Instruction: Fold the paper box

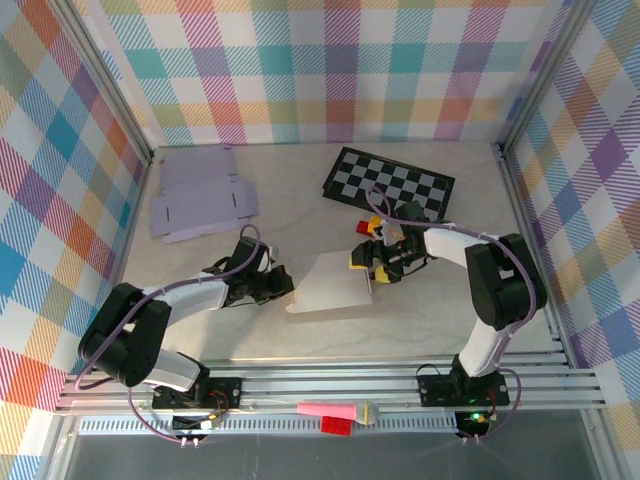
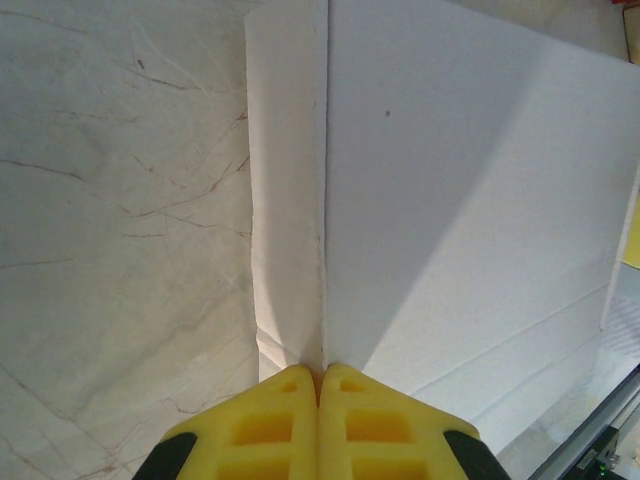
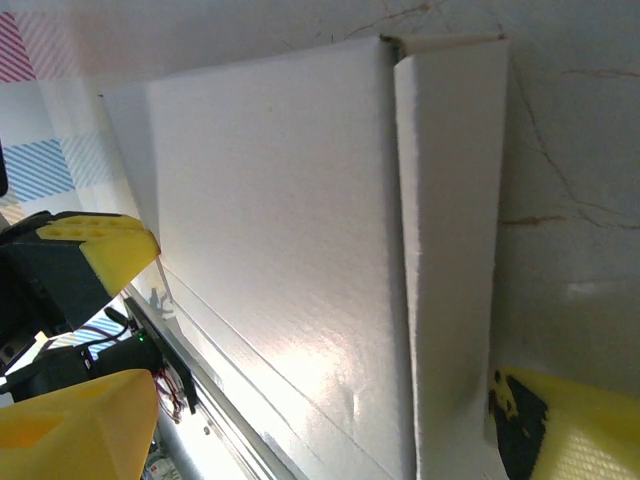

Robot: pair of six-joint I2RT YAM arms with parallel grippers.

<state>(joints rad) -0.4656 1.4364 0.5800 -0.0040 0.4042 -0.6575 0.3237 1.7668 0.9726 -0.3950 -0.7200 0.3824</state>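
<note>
The white paper box [image 1: 325, 282] lies partly folded on the marble table, between the two arms. My left gripper [image 1: 285, 288] is at its left edge. In the left wrist view the yellow fingertips [image 2: 320, 375] are pressed together on a raised crease of the box [image 2: 470, 200]. My right gripper [image 1: 372, 268] is at the box's right edge. Its fingers [image 3: 80, 420] stand wide apart in the right wrist view, with the box panel [image 3: 280, 220] and a turned-up side flap [image 3: 450, 250] between them.
A pile of flat unfolded box blanks [image 1: 200, 195] lies at the back left. A black-and-white checkerboard [image 1: 390, 183] sits at the back, just behind the right gripper. Plaid walls enclose the table, and a metal rail [image 1: 330, 385] runs along the front.
</note>
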